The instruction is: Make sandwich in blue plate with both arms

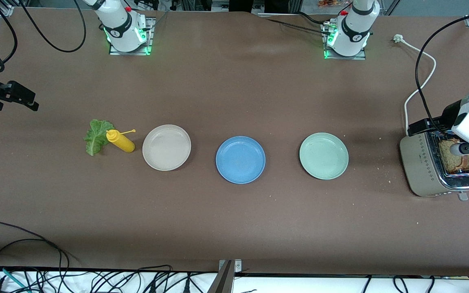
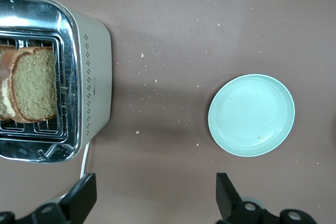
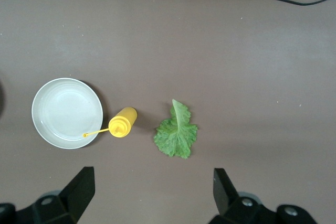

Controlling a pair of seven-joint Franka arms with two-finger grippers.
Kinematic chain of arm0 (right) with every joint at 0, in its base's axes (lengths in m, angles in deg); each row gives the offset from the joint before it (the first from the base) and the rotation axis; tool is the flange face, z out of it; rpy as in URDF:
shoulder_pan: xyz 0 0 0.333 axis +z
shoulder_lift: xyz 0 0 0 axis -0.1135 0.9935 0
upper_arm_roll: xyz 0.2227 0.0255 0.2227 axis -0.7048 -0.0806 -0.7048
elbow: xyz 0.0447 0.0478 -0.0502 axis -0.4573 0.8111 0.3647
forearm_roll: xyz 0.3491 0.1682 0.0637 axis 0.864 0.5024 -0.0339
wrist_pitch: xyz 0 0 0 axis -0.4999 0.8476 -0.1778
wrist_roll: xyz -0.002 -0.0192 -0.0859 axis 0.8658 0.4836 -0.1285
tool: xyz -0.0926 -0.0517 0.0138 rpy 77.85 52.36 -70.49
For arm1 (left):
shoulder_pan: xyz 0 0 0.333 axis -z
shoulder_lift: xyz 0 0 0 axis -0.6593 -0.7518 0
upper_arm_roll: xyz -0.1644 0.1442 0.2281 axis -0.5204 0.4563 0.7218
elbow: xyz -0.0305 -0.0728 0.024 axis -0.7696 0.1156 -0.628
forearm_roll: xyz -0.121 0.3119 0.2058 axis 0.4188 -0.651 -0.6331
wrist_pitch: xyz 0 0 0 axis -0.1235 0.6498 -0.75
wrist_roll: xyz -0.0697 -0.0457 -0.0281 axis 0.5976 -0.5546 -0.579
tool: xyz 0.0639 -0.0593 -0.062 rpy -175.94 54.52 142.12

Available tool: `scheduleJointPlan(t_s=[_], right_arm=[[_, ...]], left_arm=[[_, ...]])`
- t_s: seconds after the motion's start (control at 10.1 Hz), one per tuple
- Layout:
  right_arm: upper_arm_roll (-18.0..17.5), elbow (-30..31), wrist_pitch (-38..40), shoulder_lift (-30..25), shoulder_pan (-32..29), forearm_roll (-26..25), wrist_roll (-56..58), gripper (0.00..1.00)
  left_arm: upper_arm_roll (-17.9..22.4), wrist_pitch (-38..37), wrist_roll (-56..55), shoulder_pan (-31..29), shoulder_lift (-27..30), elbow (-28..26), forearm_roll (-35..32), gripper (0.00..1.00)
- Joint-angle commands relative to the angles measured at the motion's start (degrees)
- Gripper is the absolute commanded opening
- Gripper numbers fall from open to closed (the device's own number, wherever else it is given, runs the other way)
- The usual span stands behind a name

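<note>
Left gripper up in the air over the table between the toaster and the pale green plate, fingers spread wide, nothing between them. In the front view the left arm's white wrist hangs over the toaster at the left arm's end of the table. Two slices of brown toast stand upright in the toaster's slots, side by side, touching. Crumbs scattered on the brown table around the toaster. White power cord runs from the toaster toward the robots' bases, plug lying loose on the table.

Right gripper also up in the air, fingers wide apart, holding nothing; it hangs over the right arm's end of the table, looking down on the lettuce leaf, the yellow squeeze bottle and the beige plate. Only the black part of the right arm's hand shows at the edge of the front view.

Blue plate sits mid-table, bare, between the beige plate and the pale green plate, well apart from both. All three plates are in a row, nothing on them. Bottle stands upright just beside the beige plate, its thin nozzle pointing at the plate's rim. Lettuce lies flat on the table, close to the bottle but not touching it. No sandwich built yet: toast in the toaster, lettuce on the table.
</note>
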Motion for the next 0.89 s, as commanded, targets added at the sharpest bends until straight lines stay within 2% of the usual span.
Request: scheduleJointPlan(t_s=[0.0,0.79], right_arm=[[0.0,-1.0,-0.2,0.2,-0.2,-0.2,-0.1,1.0],[0.0,-1.0,0.3,0.2,-0.2,0.3,0.1,1.0]], left_arm=[[0.2,0.4,1.1,0.2,0.5,-0.7,-1.4,1.0],[0.2,0.1,1.1,0.4,0.5,-0.7,-1.4,1.0]])
